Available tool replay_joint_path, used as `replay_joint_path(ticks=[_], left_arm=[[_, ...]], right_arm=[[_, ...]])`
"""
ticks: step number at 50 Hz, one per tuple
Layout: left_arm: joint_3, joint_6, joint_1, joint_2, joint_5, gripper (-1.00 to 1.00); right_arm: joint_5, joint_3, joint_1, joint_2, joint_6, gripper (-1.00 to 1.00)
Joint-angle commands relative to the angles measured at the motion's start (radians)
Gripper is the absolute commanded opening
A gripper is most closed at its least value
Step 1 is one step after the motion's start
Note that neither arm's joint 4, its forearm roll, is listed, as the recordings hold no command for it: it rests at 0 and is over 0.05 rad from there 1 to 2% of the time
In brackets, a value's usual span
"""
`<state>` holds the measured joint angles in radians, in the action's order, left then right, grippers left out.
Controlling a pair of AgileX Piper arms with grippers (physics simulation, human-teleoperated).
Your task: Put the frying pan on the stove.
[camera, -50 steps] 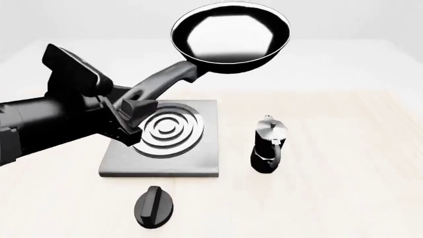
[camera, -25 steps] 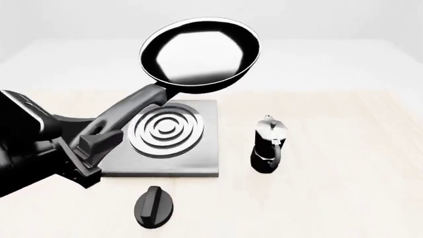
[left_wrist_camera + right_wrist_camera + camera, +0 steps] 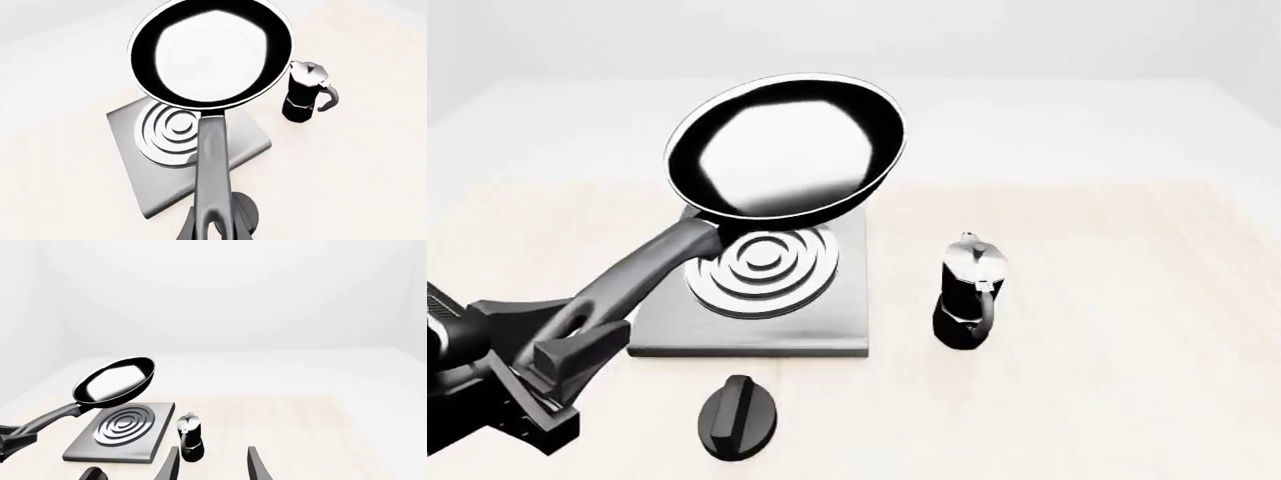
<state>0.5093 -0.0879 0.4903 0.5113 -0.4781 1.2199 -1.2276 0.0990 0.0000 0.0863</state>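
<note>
The frying pan [image 3: 785, 148] hangs in the air, tilted, over the far part of the stove [image 3: 827, 322], with its handle [image 3: 627, 282] running down to the near left. My left gripper [image 3: 554, 348] is shut on the handle's end. In the left wrist view the frying pan [image 3: 210, 52] covers the far half of the stove [image 3: 163, 192], and its handle [image 3: 212, 160] runs back to my gripper [image 3: 210, 232]. My right gripper [image 3: 212, 467] is open and empty, and shows only in the right wrist view. That view also shows the frying pan [image 3: 113, 381] above the stove [image 3: 143, 445].
A black and silver moka pot [image 3: 968, 295] stands right of the stove; it also shows in the left wrist view [image 3: 303, 92] and the right wrist view [image 3: 190, 437]. A black oval knob [image 3: 738, 415] lies in front of the stove.
My left arm has drawn back to the near left and lowered. The frying pan has moved left and down with it, from beyond the stove to over the stove's far part.
</note>
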Motion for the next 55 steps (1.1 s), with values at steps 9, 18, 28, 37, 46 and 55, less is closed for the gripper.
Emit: replay_joint_path(ticks=[9,18,28,37,46,55], left_arm=[[-0.052,0.009,-0.028,-0.071,0.028,-1.00],[-0.085,0.015,-0.045,-0.069,0.055,-1.00],[-0.119,0.024,-0.056,-0.048,0.100,-1.00],[-0.160,0.024,-0.067,-0.058,0.113,-1.00],[-0.160,0.020,-0.077,-0.051,0.118,-1.00],[-0.180,0.008,-0.089,-0.022,0.159,-1.00]], right_arm=[[0.000,0.000,-0.001,0.000,-0.002,1.00],[0.000,-0.001,-0.001,0.000,-0.002,1.00],[0.000,0.001,-0.002,0.000,0.000,1.00],[0.000,0.002,-0.001,0.000,0.000,1.00],[0.000,0.003,-0.001,0.000,0.000,1.00],[0.000,0.004,0.000,0.000,0.000,1.00]])
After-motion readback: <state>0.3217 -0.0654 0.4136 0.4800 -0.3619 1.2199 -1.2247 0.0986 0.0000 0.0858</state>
